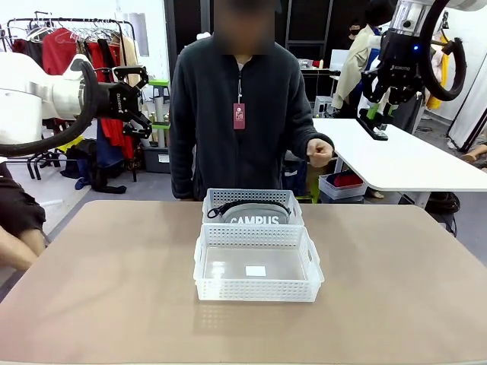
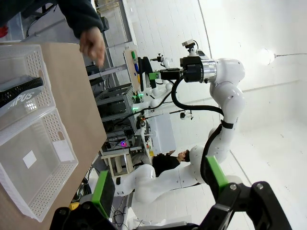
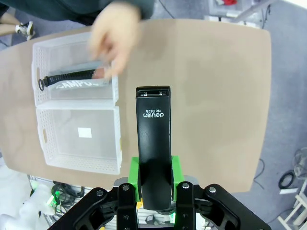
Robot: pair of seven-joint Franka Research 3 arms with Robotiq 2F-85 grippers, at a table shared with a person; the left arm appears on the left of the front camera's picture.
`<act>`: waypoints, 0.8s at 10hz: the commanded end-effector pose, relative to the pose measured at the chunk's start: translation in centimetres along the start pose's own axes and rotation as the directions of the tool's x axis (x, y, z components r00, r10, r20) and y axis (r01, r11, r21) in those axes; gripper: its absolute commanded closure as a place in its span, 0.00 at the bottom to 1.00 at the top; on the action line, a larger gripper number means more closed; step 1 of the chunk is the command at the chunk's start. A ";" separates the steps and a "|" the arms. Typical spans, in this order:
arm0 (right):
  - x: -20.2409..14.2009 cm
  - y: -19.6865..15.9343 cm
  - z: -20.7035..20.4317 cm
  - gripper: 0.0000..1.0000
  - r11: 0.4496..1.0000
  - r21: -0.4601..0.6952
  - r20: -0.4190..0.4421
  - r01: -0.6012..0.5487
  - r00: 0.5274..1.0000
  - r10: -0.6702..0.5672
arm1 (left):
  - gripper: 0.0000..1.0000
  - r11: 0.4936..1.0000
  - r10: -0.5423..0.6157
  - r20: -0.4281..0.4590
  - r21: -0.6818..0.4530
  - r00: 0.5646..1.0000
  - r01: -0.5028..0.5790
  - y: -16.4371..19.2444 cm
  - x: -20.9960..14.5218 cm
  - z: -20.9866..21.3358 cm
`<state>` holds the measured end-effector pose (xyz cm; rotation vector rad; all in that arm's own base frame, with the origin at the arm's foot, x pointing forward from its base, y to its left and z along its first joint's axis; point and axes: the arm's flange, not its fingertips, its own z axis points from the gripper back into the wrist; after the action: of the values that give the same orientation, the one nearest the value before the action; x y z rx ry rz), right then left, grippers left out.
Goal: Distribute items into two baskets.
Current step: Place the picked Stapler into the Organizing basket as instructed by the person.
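Observation:
The grey "CAMPUS" pouch [image 1: 255, 217] with its black strap lies in the smaller, far basket [image 1: 251, 194]. The larger basket [image 1: 259, 289] stands just in front, holding nothing but its white label [image 1: 256, 271]. High at the right, my right gripper [image 1: 374, 122] is shut on the small black stapler [image 1: 379, 131]. In the right wrist view the stapler [image 3: 153, 134] stands between the green pads [image 3: 134, 172], above bare table to the right of the larger basket [image 3: 45, 139] and the pouch [image 3: 76, 82]. My left gripper [image 1: 143, 103] hovers open at the left, off the table; its fingers [image 2: 103, 190] hold nothing.
A person stands at the far edge of the brown table [image 1: 114, 289], one hand [image 1: 319, 152] raised at the right. In the right wrist view that hand [image 3: 115, 40], blurred, hangs over the smaller basket [image 3: 36, 62]. A white table [image 1: 403, 156] stands behind at the right.

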<state>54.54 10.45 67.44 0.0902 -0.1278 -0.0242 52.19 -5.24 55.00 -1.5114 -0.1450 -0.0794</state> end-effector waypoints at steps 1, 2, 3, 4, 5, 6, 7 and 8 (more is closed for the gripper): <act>-0.1 0.0 0.2 1.00 1.000 -0.013 0.005 -0.003 1.000 0.003 | 0.00 1.000 0.009 0.001 0.002 1.000 -0.009 -0.3 -0.1 0.1; -0.1 0.0 0.2 1.00 1.000 -0.013 0.005 -0.003 1.000 0.003 | 0.00 1.000 0.009 0.001 0.002 1.000 -0.009 -0.3 -0.1 0.1; -0.1 0.0 0.2 1.00 1.000 -0.013 0.005 -0.003 1.000 0.003 | 0.00 1.000 0.009 0.001 0.002 1.000 -0.009 -0.3 -0.1 0.1; -0.1 0.0 0.2 1.00 1.000 -0.013 0.005 -0.003 1.000 0.003 | 0.00 1.000 0.009 0.001 0.002 1.000 -0.009 -0.3 -0.1 0.1; -0.1 0.0 0.2 1.00 1.000 -0.013 0.005 -0.003 1.000 0.003 | 0.00 1.000 0.009 0.001 0.002 1.000 -0.009 -0.3 -0.1 0.1; -0.1 0.0 0.2 1.00 1.000 -0.013 0.005 -0.003 1.000 0.003 | 0.00 1.000 0.009 0.001 0.002 1.000 -0.009 -0.3 -0.1 0.1; -0.1 0.0 0.2 1.00 1.000 -0.013 0.005 -0.003 1.000 0.003 | 0.00 1.000 0.009 0.001 0.002 1.000 -0.009 -0.3 -0.1 0.1; -0.1 0.0 0.2 1.00 1.000 -0.013 0.005 -0.003 1.000 0.003 | 0.00 1.000 0.009 0.001 0.002 1.000 -0.009 -0.3 -0.1 0.1</act>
<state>54.54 10.45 67.44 0.0902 -0.1278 -0.0242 52.19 -5.24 55.00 -1.5114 -0.1450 -0.0794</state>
